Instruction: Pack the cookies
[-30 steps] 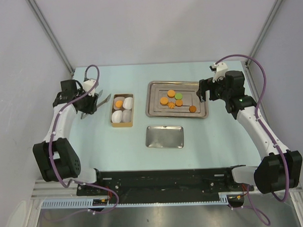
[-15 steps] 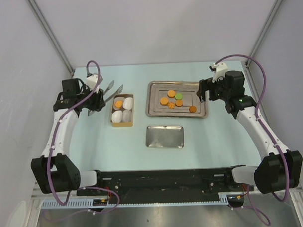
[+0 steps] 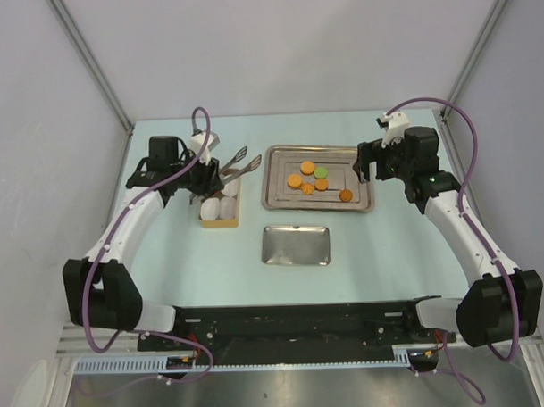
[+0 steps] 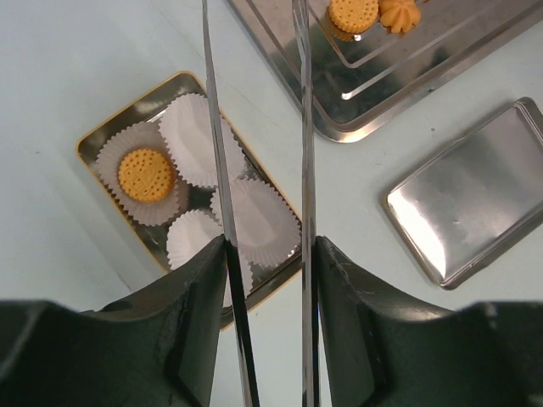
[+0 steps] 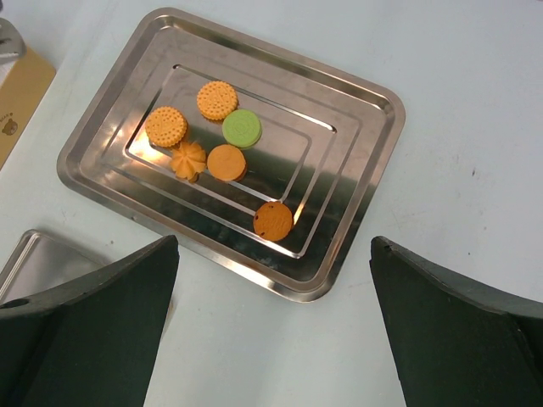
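Note:
Several cookies lie on the big steel tray point(image 3: 276, 200): orange ones point(image 3: 294, 180) and one green point(image 3: 321, 172), also in the right wrist view point(image 5: 242, 128). One orange cookie point(image 4: 146, 175) sits in a white paper cup in the gold-rimmed box point(image 3: 221, 221). My left gripper point(image 3: 208, 177) is part open around metal tongs point(image 3: 241, 163), held over the box with open blades point(image 4: 303, 127) reaching the tray's left rim. My right gripper point(image 3: 364, 167) is open and empty, above the tray's right end point(image 5: 273, 246).
A small empty steel tray point(image 3: 295, 245) lies in front of the big tray, also in the left wrist view point(image 4: 475, 195). Other white paper cups point(image 4: 254, 222) in the box point(image 4: 93, 137) are empty. The enclosure walls stand at the left, right and back.
My left arm has swung right with the tongs, from left of the box to over it, tips now near the big tray. The right arm has not moved.

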### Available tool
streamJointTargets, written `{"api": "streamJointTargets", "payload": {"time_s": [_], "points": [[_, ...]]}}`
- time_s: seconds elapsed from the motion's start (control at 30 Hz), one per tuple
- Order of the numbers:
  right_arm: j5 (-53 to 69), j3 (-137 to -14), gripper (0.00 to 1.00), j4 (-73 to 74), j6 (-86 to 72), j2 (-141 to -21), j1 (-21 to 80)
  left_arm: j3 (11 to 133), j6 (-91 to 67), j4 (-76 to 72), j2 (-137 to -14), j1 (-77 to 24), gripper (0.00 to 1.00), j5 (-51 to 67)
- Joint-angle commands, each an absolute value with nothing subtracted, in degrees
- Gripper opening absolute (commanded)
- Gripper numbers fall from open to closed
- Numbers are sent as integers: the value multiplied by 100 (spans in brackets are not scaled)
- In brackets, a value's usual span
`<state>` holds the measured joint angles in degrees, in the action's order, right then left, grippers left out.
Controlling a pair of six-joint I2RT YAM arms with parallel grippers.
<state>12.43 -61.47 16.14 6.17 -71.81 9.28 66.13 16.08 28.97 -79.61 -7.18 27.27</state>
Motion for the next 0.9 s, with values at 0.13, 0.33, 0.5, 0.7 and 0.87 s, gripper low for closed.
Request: {"api": "streamJointTargets", "payload": {"time_s": [0.13,0.33,0.5,0.7,0.87], "points": [[1178,-6214,100,1538,703,-7260,932,7092,1327,2355,-8498,-1406,49,2550],[1151,-6214,100,1538,703,-7277,905,7304,1230,2224,-8964,-1810,50,2505],[1152,-6214,100,1538,703,-7304,897,7391,1117,2110,-9149,-1986,50,2628],[1116,-6214,100,1529,712,-7365,888,7479,1064,2065,-9298,-2197,50,2821],[1072,-6214,100,1529,712,-7374,853,7602,1134,2065,-9483,-2522,50,2778]]}}
